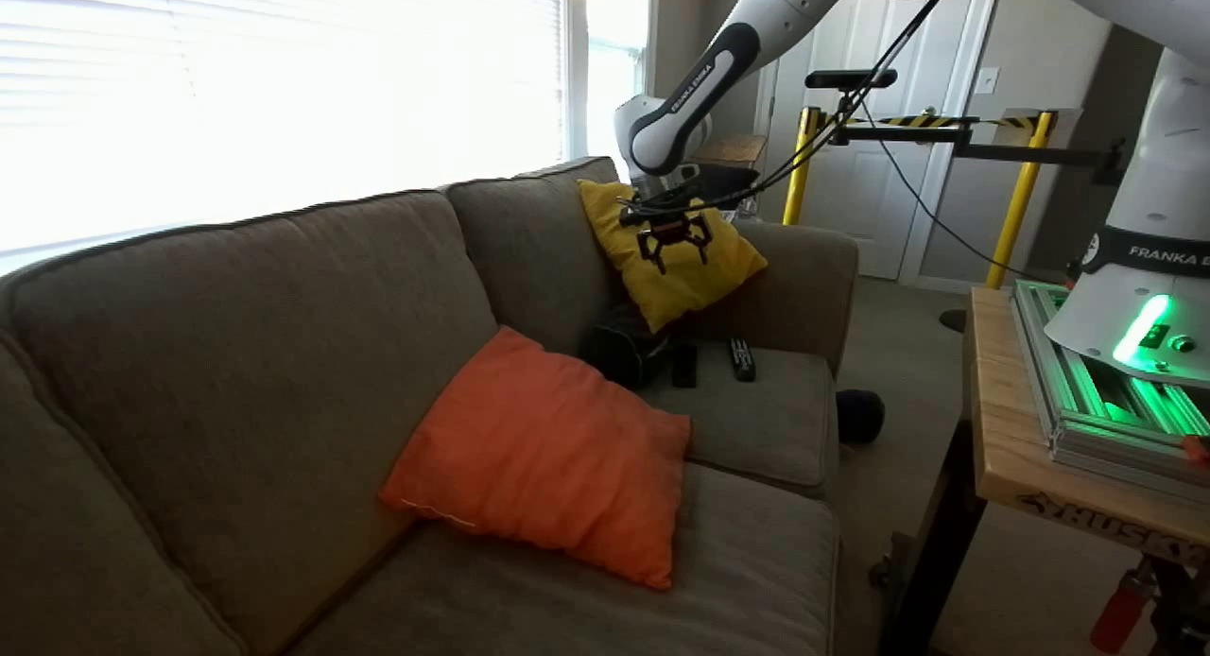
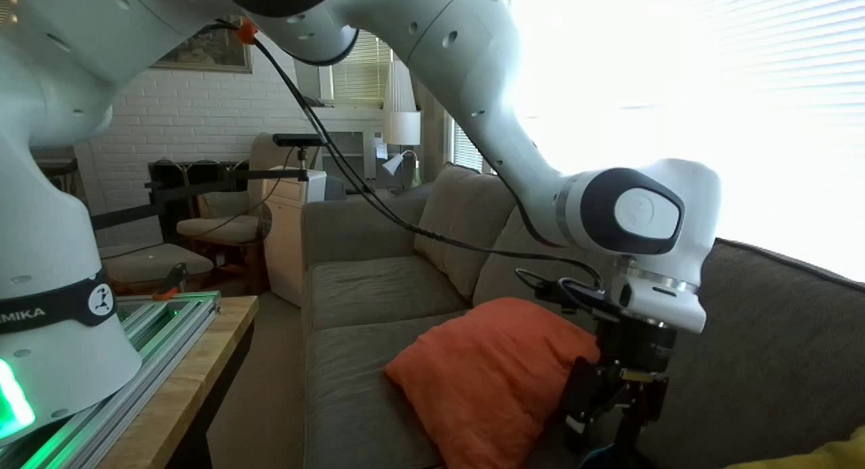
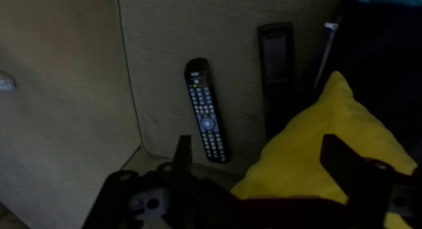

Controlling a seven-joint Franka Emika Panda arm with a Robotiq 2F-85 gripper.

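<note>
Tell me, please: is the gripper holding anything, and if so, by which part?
Nothing is held: the gripper is open, with its fingers apart and no object between them.

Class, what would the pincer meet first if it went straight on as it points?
Probably the yellow pillow, which shows beyond the pincer in the wrist view; depth is unclear.
</note>
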